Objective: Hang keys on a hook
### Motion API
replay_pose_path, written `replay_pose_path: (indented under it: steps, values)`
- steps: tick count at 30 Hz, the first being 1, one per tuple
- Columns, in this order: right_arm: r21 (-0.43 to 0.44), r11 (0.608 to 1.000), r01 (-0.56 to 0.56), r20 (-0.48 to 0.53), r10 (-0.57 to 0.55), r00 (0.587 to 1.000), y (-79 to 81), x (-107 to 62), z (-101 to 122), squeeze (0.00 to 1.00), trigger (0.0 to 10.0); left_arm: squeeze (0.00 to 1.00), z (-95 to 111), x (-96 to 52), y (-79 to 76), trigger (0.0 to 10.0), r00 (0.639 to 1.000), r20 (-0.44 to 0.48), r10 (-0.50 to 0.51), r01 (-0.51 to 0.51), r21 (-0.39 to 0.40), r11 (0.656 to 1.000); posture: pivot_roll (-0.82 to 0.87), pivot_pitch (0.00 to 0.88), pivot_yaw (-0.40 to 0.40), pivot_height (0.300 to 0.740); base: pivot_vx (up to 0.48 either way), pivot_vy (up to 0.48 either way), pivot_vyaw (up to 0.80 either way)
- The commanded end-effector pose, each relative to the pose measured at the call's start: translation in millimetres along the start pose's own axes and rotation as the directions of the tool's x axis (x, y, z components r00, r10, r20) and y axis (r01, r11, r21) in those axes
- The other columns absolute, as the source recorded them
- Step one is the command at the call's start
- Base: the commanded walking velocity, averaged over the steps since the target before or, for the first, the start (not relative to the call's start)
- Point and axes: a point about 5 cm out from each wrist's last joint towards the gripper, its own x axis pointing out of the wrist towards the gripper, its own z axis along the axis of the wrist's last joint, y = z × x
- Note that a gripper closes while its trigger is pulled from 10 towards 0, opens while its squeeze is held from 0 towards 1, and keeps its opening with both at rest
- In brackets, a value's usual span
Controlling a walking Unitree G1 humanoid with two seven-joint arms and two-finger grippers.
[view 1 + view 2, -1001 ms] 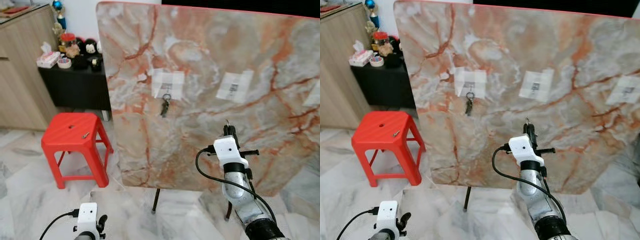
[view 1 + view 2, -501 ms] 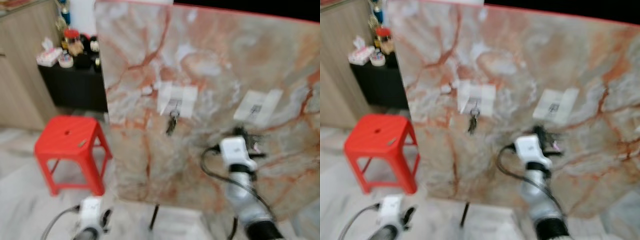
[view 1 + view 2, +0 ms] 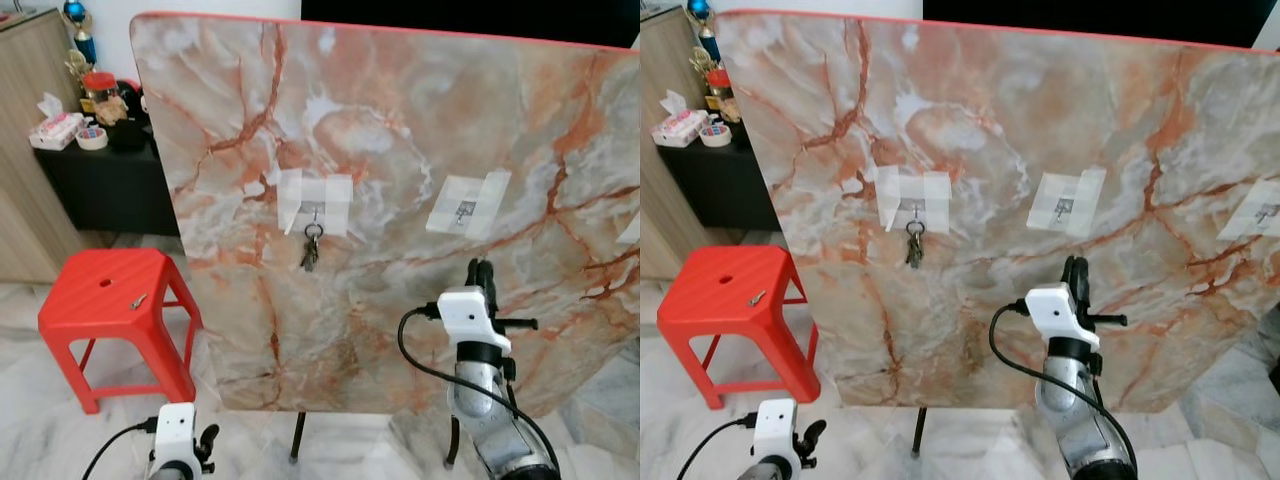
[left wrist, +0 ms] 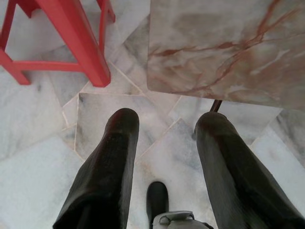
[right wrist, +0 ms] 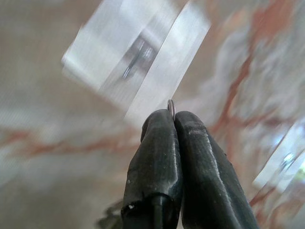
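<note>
Key ring [image 5: 171, 105] pinched edge-on between the clenched fingertips of the right gripper [image 5: 174, 125], raised just below a taped hook [image 3: 466, 210] on the marble board [image 3: 400, 120]; left gripper [image 4: 164, 131] spread apart, low over floor.

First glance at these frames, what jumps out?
The big upright marble-patterned board with taped-on hooks: a bunch of keys already hangs from the left hook, while the middle taped hook is bare. The right gripper is raised just below that bare hook, shut on a thin metal key ring. A red plastic stool stands left of the board.
</note>
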Motion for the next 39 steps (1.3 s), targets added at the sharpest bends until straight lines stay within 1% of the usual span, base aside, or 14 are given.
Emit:
replay_pose_path:
  steps: [1,4,7,9,10,12,14,18,21,24,30,35,39]
  values:
    - [-0.027,0.999,0.037,0.04,-0.036,0.999,-6.8,5.0,5.3,0.0,10.0,0.0,-3.5,-0.5,-1.8,10.0,1.0,-0.022,-0.014,0.014,0.006,1.0,0.07,0.0,-0.079,0.74,0.0,0.0,0.0]
    - [-0.05,0.998,0.037,0.067,-0.034,0.997,-7.0,8.9,8.0,0.0,10.0,0.0,-3.4,-0.5,-1.7,10.0,1.0,-0.022,-0.013,0.013,0.007,1.0,0.08,0.0,-0.079,0.74,0.0,0.0,0.0]
    - [-0.057,0.998,0.028,0.073,-0.024,0.997,-5.1,12.9,9.0,0.0,10.0,0.0,-2.7,-0.2,-2.0,10.0,1.0,-0.02,-0.012,0.012,0.007,1.0,0.08,0.0,-0.079,0.74,0.0,0.0,0.0]
    - [-0.048,0.999,0.01,0.065,-0.007,0.998,-2.8,15.6,9.1,0.0,10.0,0.0,-2.2,0.0,-2.3,10.0,1.0,-0.018,-0.011,0.011,0.008,1.0,0.08,0.0,-0.079,0.74,0.0,0.0,0.0]
    - [-0.057,0.998,-0.013,0.07,0.017,0.997,0.0,17.9,10.0,0.0,10.0,0.0,-2.1,0.1,-2.4,10.0,1.0,-0.018,-0.01,0.01,0.008,1.0,0.08,0.0,-0.079,0.74,0.0,0.0,0.0]
    - [-0.062,0.998,-0.018,0.074,0.022,0.997,0.6,18.5,10.6,0.0,10.0,0.0,-2.1,0.1,-2.4,10.0,1.0,-0.018,-0.01,0.01,0.008,1.0,0.08,0.0,-0.079,0.74,0.0,0.0,0.0]
    - [-0.07,0.996,-0.047,0.084,0.053,0.995,3.9,20.7,12.1,0.0,10.0,0.0,-2.6,0.0,-2.0,10.0,1.0,-0.022,-0.008,0.008,0.007,1.0,0.08,0.0,-0.08,0.74,0.0,0.0,0.0]
    - [-0.122,0.989,-0.083,0.141,0.1,0.985,8.7,24.7,18.0,0.0,10.0,0.0,-3.1,-0.1,-2.1,10.0,1.0,-0.025,-0.006,0.006,0.005,1.0,0.08,0.0,-0.082,0.74,0.0,0.0,0.0]
    - [-0.122,0.989,-0.089,0.143,0.106,0.984,9.6,25.5,18.6,0.0,10.0,0.0,-2.8,0.1,-2.3,10.0,1.0,-0.023,-0.007,0.007,0.004,1.0,0.08,0.0,-0.084,0.74,0.0,0.0,0.0]
    - [-0.145,0.984,-0.098,0.156,0.121,0.98,11.2,26.9,19.8,0.0,10.0,0.0,-2.8,0.1,-3.2,10.0,1.0,-0.023,-0.008,0.008,0.004,1.0,0.08,0.0,-0.084,0.74,0.0,0.0,0.0]
    - [-0.161,0.985,-0.062,0.15,0.086,0.985,8.4,28.1,18.7,0.0,10.0,0.0,-3.8,-0.2,-3.1,10.0,1.0,-0.027,-0.011,0.011,0.003,1.0,0.08,0.0,-0.082,0.74,0.0,0.0,0.0]
    - [-0.195,0.981,-0.014,0.114,0.037,0.993,3.3,28.9,13.6,0.0,10.0,0.0,-3.6,-0.2,-2.1,10.0,1.0,-0.027,-0.009,0.009,0.002,1.0,0.08,0.0,-0.082,0.74,0.0,0.0,0.0]
    - [-0.202,0.979,-0.022,0.1,0.043,0.994,3.6,30.3,11.8,0.0,10.0,0.0,-3.7,-0.2,-2.4,10.0,1.0,-0.029,-0.01,0.01,0.002,1.0,0.08,0.0,-0.082,0.74,0.0,0.0,0.0]
